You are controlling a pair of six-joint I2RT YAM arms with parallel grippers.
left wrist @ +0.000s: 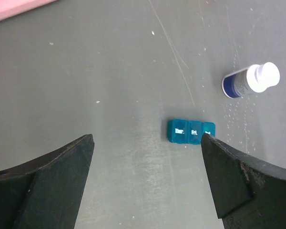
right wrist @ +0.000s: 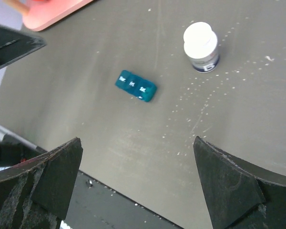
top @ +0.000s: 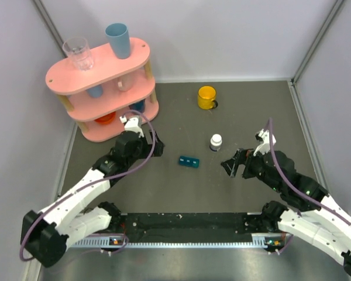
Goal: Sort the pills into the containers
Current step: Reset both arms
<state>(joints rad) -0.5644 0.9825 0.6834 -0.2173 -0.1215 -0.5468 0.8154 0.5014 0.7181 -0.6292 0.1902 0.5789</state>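
Observation:
The dark-teal pill box (top: 189, 161) lies shut on the grey table between the two arms; it shows in the left wrist view (left wrist: 189, 131) and the right wrist view (right wrist: 136, 86). A small white-capped bottle (top: 216, 142) stands just behind and right of it, seen also in the left wrist view (left wrist: 251, 80) and the right wrist view (right wrist: 201, 46). No loose pills show. My left gripper (top: 158, 146) is open and empty, left of the box. My right gripper (top: 231, 167) is open and empty, right of the box.
A yellow mug (top: 207, 97) stands at the back centre. A pink three-tier shelf (top: 105, 88) at the back left holds a clear glass (top: 78, 54), a blue cup (top: 117, 40) and other cups. Grey walls enclose the table.

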